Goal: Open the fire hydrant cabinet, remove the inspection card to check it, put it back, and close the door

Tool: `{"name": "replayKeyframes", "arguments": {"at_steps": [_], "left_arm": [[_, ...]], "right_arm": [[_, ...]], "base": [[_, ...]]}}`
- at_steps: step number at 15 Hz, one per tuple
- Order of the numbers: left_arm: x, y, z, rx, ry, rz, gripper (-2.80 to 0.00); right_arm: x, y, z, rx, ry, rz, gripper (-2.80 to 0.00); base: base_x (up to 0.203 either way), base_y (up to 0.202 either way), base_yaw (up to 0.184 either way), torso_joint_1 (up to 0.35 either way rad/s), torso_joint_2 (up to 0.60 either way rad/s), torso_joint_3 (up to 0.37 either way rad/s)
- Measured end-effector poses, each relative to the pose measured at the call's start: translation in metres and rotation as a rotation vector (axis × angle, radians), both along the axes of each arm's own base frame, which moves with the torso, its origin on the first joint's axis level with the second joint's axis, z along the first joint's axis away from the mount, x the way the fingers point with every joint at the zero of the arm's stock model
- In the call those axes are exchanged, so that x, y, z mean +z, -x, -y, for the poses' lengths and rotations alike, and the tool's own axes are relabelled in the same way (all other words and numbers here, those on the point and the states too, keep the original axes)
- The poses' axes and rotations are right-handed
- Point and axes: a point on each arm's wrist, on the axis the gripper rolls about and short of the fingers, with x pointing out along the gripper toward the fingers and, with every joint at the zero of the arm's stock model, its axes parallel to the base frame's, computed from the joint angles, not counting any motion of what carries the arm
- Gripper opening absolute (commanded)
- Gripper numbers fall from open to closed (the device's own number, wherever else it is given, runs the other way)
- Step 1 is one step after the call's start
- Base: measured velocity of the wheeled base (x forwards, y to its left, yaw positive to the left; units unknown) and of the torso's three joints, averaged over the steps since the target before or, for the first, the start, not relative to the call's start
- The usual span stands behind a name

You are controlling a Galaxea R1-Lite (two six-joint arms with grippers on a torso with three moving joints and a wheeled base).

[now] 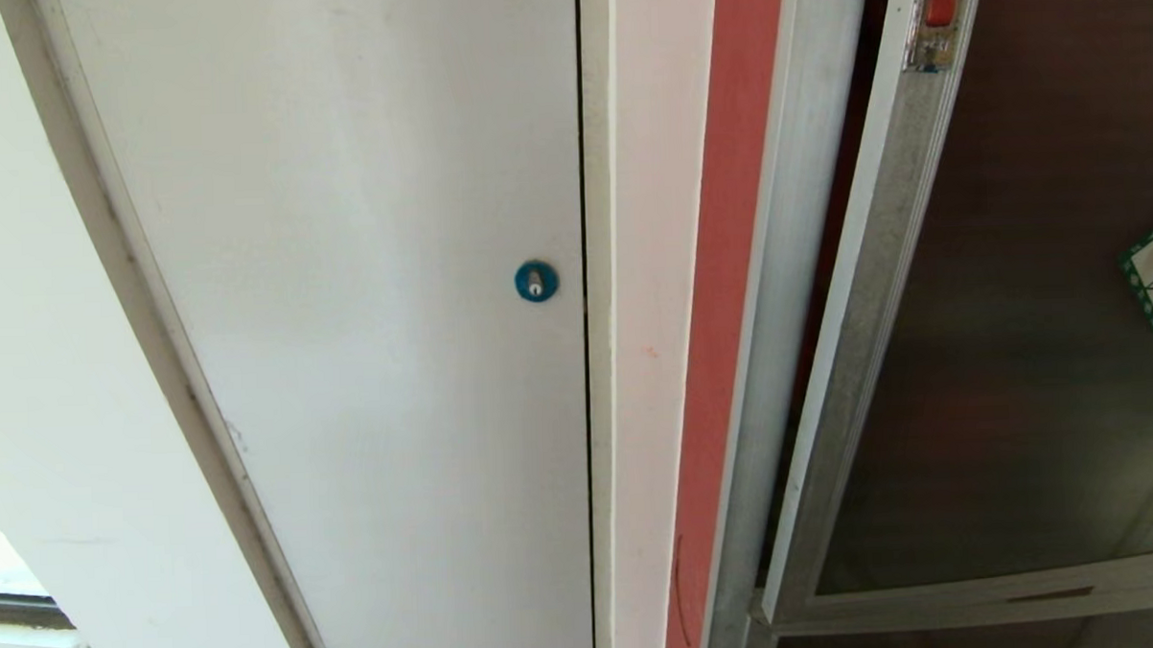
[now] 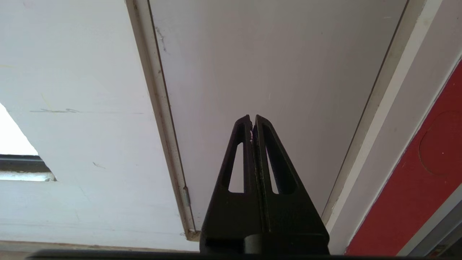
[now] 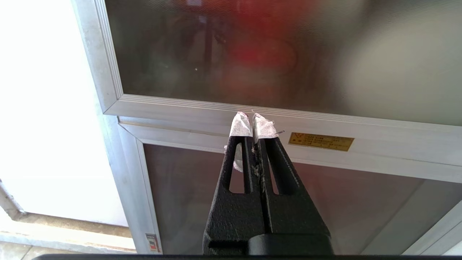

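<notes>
While both claws sit pinched together on nothing, the door (image 1: 1019, 366) is only barely ajar.

So the fire hydrant cabinet (image 1: 729, 309) fills the right side of the head view, right next to a plain white door (image 1: 365, 322) with a blue lock (image 1: 536, 281). Right gripper (image 3: 252, 122) has its taped tips closed, facing the door's middle rail by a small brass plate (image 3: 321, 141); left gripper (image 2: 252, 122) is closed too, parked facing the white door. Inspection card is partly visible at the right edge of the head view. My take: go for the red latch (image 1: 942, 4) at the door's left edge, hook the free frame edge, and swing it slowly along the hinge arc instead of yanking straight out.
</notes>
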Motion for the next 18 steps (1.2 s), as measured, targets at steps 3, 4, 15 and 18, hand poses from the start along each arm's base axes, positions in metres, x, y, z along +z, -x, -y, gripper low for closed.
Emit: {"name": "replayKeyframes", "arguments": {"at_steps": [3,4,15,18], "left_arm": [[0.0,0.0,0.0,0.0,-0.002,0.0,-2.8],[0.0,0.0,0.0,0.0,-0.001,0.0,-2.8],[0.083,0.004,0.006,-0.253,-0.055,0.103,-2.8],[0.136,-0.019,0.009,-0.412,-0.043,0.062,-2.8]], "right_arm": [[0.0,0.0,0.0,0.0,0.0,0.0,-2.8],[0.0,0.0,0.0,0.0,0.0,0.0,-2.8],[0.0,0.0,0.0,0.0,0.0,0.0,-2.8],[0.0,0.0,0.0,0.0,0.0,0.0,-2.8]], "base": [[0.0,0.0,0.0,0.0,0.0,0.0],[0.0,0.0,0.0,0.0,0.0,0.0],[0.0,0.0,0.0,0.0,0.0,0.0],[0.0,0.0,0.0,0.0,0.0,0.0]]}}
